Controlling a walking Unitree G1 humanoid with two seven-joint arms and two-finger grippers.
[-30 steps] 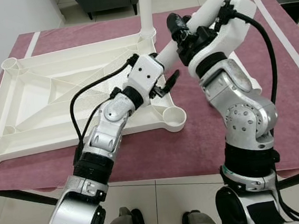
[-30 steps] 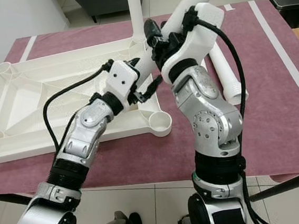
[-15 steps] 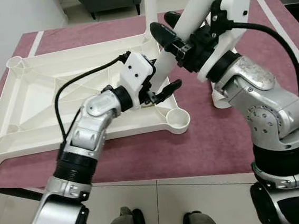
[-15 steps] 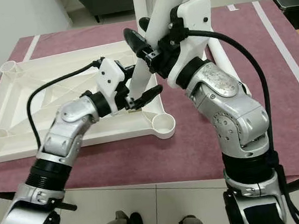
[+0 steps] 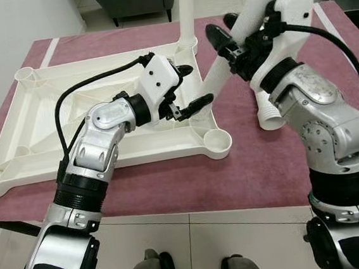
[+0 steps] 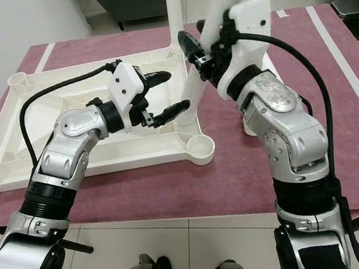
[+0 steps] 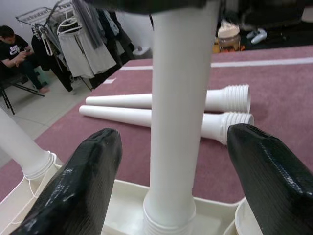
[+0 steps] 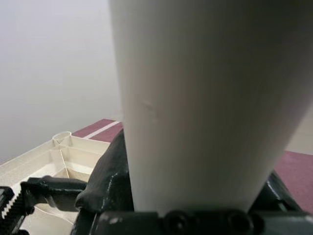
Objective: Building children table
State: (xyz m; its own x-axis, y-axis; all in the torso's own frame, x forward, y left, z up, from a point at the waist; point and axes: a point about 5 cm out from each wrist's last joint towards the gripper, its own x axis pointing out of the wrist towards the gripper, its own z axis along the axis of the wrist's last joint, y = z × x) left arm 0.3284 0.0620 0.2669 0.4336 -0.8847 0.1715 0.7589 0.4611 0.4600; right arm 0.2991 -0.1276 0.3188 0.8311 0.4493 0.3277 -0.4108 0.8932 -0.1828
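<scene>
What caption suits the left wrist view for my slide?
Open left gripper flanks a white table leg held over the tabletop.

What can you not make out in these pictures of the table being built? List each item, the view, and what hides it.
1. Top of the held leg: left eye view, cut off by the upper edge.
2. Its foot: right eye view, partly hidden behind the left gripper.
3. Right gripper contact: right wrist view, leg too close.
4. Spare legs: left wrist view, crossed by the held leg.
</scene>
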